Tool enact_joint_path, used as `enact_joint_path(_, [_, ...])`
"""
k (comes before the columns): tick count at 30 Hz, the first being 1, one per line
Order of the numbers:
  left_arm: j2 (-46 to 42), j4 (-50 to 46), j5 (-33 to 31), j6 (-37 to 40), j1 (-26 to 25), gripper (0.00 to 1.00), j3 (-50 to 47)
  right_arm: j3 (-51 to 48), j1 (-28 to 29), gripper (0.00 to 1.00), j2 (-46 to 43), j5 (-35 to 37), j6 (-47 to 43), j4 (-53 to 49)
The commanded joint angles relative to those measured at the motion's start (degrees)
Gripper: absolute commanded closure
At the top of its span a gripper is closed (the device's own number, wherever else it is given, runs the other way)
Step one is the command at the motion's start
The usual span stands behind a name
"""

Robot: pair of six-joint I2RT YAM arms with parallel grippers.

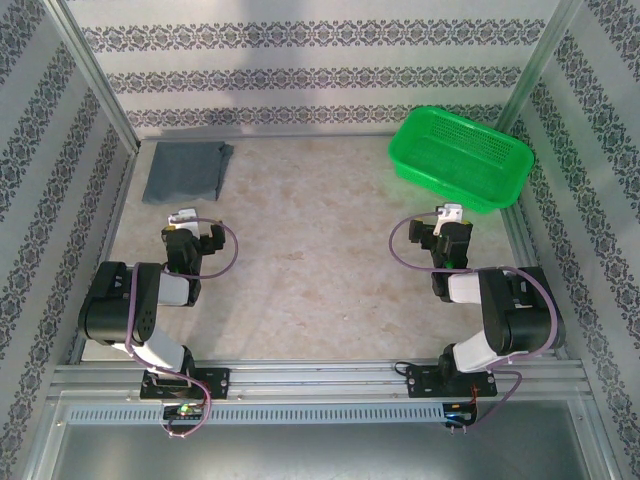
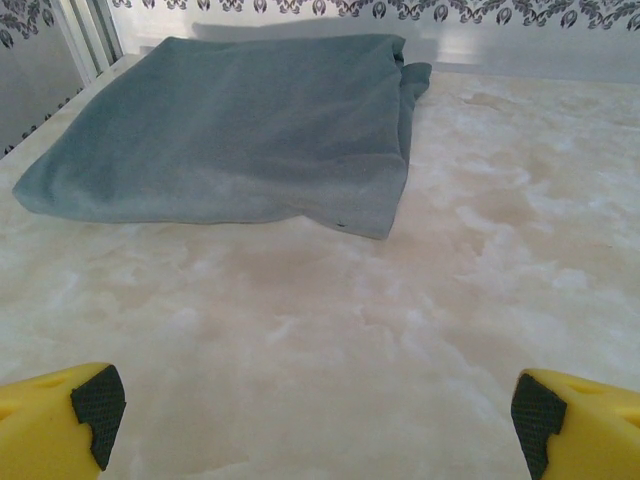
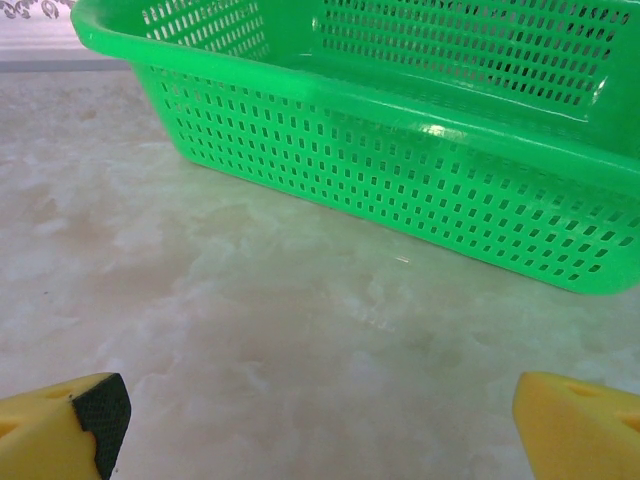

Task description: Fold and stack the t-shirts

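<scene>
L claw & R claw splayed, empty; soft grey t-shirt folded rectangular, green mesh basket.

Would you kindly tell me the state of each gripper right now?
Left gripper: open, holding nothing.
Right gripper: open, holding nothing.

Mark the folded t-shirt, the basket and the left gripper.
folded t-shirt (image 2: 230,130), left wrist view, middle of top layer.
basket (image 3: 400,190), right wrist view, near mesh wall.
left gripper (image 2: 315,405), left wrist view, midway between its fingers.
</scene>
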Motion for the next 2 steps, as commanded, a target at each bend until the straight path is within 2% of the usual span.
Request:
enact_joint_path(1, [-0.3,0.7,-0.5,0.8,-0.6,0.0,0.0,0.6,0.5,0.02,-0.2,-1.0,-0.6,1.9])
enact_joint_path(2, [-0.2,1.9,-0.6,0.7,-0.7,0.0,-0.7,0.5,0.5,0.02,-0.4,-1.0,-0.5,2.2])
